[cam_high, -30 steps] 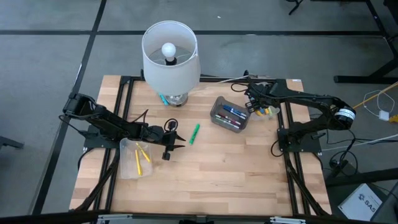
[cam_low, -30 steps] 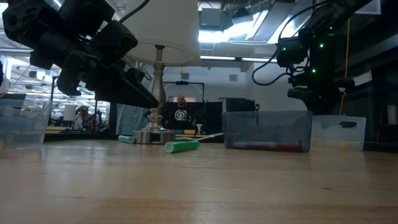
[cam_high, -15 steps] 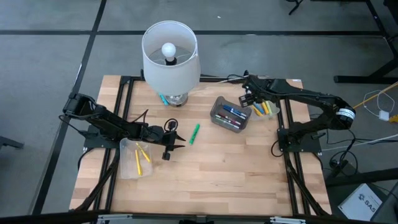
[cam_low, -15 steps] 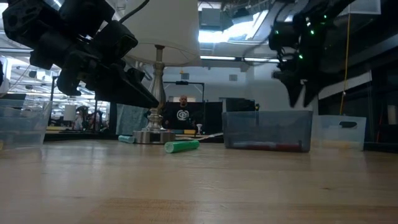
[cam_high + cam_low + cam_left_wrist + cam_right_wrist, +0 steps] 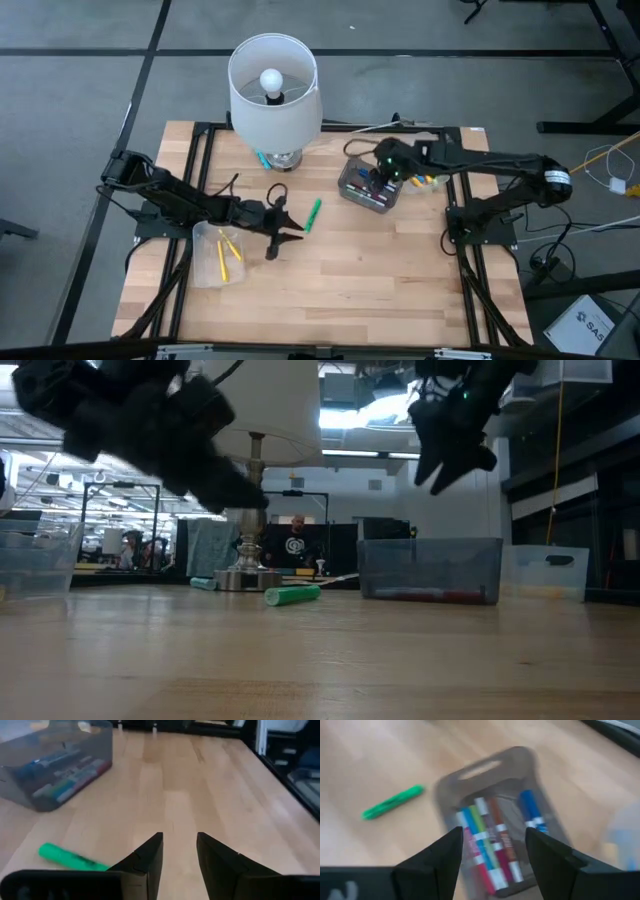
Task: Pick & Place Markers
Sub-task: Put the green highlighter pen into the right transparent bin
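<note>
A green marker (image 5: 313, 215) lies flat on the wooden table near its middle, also seen in the low view as the green marker (image 5: 292, 595). My left gripper (image 5: 290, 229) hovers open just left of it; the left wrist view shows the marker (image 5: 72, 858) beside the open fingers (image 5: 180, 851). My right gripper (image 5: 495, 840) is open above the grey bin (image 5: 352, 193), which holds several blue, red and green markers (image 5: 490, 845). In the low view the right gripper (image 5: 442, 468) hangs well above the bin (image 5: 430, 568).
A white-shaded lamp (image 5: 274, 88) stands at the far edge, with a teal marker (image 5: 262, 158) at its base. A clear bin (image 5: 219, 254) with yellow markers sits at the left, and another clear bin (image 5: 432, 180) with yellow markers at the right. The near half of the table is bare wood except for the left clear bin.
My right gripper has swung from over the right clear bin toward the table's left, and now hangs over the grey bin. My left gripper has moved a little to the right, toward the green marker. The markers have stayed where they were.
</note>
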